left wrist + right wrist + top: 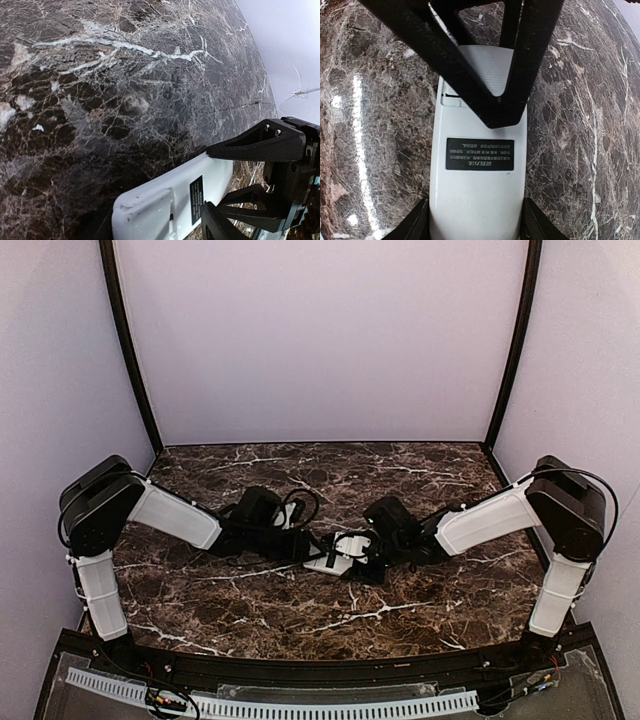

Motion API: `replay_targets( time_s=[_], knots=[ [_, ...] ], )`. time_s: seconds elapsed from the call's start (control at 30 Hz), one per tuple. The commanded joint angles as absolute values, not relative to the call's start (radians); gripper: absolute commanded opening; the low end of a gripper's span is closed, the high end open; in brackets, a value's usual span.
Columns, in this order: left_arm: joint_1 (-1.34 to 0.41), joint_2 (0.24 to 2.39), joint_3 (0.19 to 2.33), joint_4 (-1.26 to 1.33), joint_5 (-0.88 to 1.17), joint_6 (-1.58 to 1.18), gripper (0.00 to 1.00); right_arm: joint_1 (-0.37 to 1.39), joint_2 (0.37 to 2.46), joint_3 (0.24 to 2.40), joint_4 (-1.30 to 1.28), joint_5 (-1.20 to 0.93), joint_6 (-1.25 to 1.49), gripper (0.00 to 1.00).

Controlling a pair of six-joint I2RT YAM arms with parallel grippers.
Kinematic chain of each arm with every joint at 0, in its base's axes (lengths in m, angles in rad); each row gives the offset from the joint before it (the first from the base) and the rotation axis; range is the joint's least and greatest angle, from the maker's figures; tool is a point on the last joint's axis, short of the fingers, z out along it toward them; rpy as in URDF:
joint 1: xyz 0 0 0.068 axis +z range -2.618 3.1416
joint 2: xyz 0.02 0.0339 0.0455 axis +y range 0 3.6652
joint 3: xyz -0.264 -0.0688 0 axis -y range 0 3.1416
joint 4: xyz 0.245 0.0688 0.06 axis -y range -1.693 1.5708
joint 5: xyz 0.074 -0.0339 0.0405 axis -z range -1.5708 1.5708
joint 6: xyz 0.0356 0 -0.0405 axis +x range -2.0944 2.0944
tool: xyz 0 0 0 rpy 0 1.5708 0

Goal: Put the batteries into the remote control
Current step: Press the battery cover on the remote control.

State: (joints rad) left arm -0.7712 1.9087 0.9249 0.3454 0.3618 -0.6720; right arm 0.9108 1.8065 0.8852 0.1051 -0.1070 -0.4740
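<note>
Table point(300, 605): dark brown marble, white veins, polished, glossy, light streaks reflected on it. Remote point(470, 190): white plastic, smooth, soft sheen. Label point(479, 154) on its back: black, matt, pale print. Right gripper point(475, 202): black plastic, matt, faintly grainy. Arm covers point(175, 515): white plastic, matt. Walls point(320, 340): pale lilac, smooth, matt.
</note>
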Motion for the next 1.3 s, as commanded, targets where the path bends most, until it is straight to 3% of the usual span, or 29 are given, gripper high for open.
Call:
replay_targets(
  time_s=[0.0, 0.87, 1.27],
  knots=[
    [-0.758, 1.917, 0.868, 0.187, 0.344, -0.662, 0.58, 0.921, 1.818, 0.874, 0.126, -0.130, -0.479, 0.04],
    [-0.741, 1.806, 0.797, 0.237, 0.283, -0.648, 0.46, 0.911, 1.830, 0.914, 0.061, -0.145, -0.454, 0.01],
    [-0.741, 1.821, 0.812, 0.258, 0.303, -0.639, 0.32, 0.910, 1.837, 0.920, 0.055, -0.156, -0.453, 0.01]
  ],
)
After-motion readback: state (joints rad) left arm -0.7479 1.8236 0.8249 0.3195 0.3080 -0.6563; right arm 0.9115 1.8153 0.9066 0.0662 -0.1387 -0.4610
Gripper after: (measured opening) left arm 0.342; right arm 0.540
